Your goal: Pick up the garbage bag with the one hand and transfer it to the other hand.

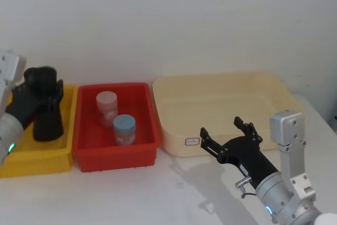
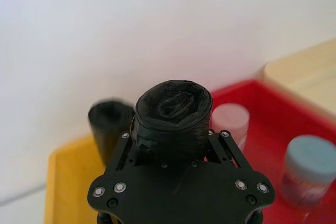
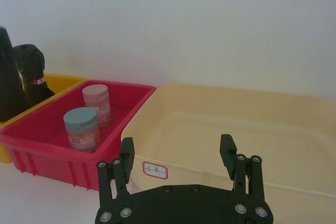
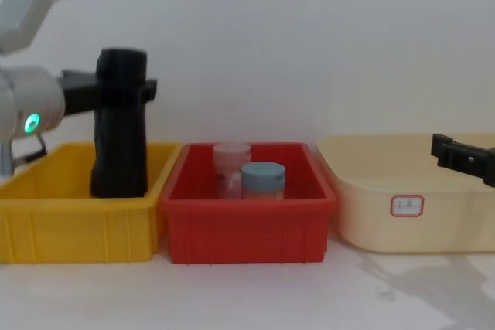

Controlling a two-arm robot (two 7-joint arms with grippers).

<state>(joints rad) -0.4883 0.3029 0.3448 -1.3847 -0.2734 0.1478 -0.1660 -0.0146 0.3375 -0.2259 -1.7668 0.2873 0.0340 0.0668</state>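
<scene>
Garbage bag stands upright, clenched in the left tool over the yellow bin; a second black roll stands beside it. Right tool hangs released by the cream tub.

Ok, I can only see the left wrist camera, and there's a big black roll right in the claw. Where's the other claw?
Observer: The right claw is open. It hovers in front of the cream tub, across the red bin from your garbage bag.
Operator: Is my claw up high?
Observer: In the chest view, the left claw holds the bag with its lower end still in the yellow bin.
Operator: Does my arm have lights?
Observer: Yes, a green light glows on the left arm.
</scene>
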